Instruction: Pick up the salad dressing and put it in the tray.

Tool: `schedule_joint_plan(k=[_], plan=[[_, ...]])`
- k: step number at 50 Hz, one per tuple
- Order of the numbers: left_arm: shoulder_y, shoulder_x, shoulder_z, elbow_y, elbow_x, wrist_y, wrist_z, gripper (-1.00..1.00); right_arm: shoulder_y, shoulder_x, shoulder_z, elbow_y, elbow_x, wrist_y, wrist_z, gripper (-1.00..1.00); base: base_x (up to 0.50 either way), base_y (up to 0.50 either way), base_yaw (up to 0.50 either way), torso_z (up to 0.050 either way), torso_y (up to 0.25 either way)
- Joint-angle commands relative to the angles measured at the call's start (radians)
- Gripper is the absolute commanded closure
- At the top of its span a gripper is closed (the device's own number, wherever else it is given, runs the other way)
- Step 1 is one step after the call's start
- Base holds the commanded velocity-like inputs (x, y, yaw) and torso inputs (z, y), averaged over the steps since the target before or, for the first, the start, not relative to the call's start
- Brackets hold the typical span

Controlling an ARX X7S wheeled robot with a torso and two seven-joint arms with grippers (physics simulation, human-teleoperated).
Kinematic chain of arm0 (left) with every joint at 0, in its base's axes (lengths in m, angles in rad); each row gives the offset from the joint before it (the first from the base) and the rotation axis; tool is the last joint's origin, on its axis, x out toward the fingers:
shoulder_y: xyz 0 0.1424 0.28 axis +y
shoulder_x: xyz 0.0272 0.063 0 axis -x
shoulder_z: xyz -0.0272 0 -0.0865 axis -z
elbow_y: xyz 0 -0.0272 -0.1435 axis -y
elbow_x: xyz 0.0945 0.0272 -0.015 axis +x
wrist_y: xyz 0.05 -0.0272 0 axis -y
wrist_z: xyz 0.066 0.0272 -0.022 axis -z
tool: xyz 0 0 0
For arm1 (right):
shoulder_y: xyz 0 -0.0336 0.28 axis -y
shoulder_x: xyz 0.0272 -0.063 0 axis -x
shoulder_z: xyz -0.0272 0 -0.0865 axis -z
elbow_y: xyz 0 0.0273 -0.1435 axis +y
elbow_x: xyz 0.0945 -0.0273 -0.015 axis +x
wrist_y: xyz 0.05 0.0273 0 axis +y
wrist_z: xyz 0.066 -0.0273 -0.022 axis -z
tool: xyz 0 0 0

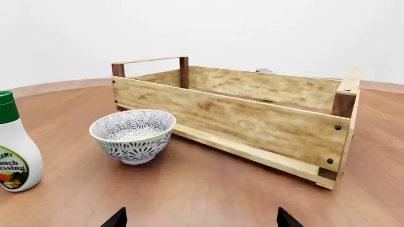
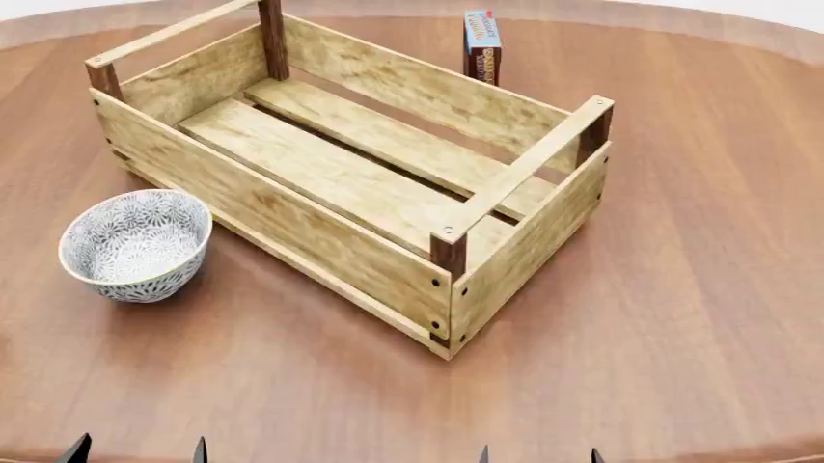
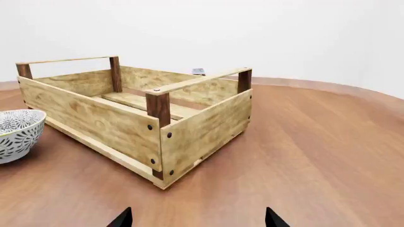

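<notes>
Nothing is grasped yet. The bottle (image 1: 14,144) stands upright on the table (image 2: 696,289), seen only in the left wrist view, cut off by that frame's edge; it sits near the bowl (image 1: 133,134), apart from it, and well apart from the tray (image 1: 252,116). The head view does not show it at all, so it lies outside that camera's field, on the robot's left by my reading.

The left gripper (image 1: 200,218) shows only two dark fingertips (image 1: 115,219) set wide apart, empty. The right gripper (image 3: 197,218) looks the same: tips spread, holding nothing.

Risks from here:
- Bottle is off head view, so the reach likely relies on the wrist camera; a misjudged approach could knock it over, and it looks tall and narrow enough to tip.
- Bowl is close by; a sideways sweep of the left arm could shove it.
- Smooth rounded body could slip if gripped too high near the green cap (image 1: 5,106).
- Tray has raised rails and corner posts; carrying low could catch a rail.
- Carton (image 2: 481,45) stands just behind the tray's far wall; overshooting could hit it.
</notes>
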Motion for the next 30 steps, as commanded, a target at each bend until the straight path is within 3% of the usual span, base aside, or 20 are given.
schedule_joint_plan(k=[1,19,30], plan=[[0.006,-0.016,0.017,0.005,-0.029,0.014,-0.007,-1.0,0.0,0.013,-0.011,0.007,0.04,-0.016,0.013,-1.0,0.0,0.0,0.0,0.0,0.0],[0.013,-0.06,0.069,0.014,-0.061,0.03,-0.065,-1.0,-0.004,0.059,-0.067,0.007,0.09,-0.036,0.051,-1.0,0.0,0.0,0.0,0.0,0.0],[0.012,-0.075,0.091,0.007,-0.052,0.058,-0.094,-1.0,-0.003,0.075,-0.087,0.01,0.099,-0.047,0.069,-1.0,0.0,0.5,0.0,0.0,0.0]])
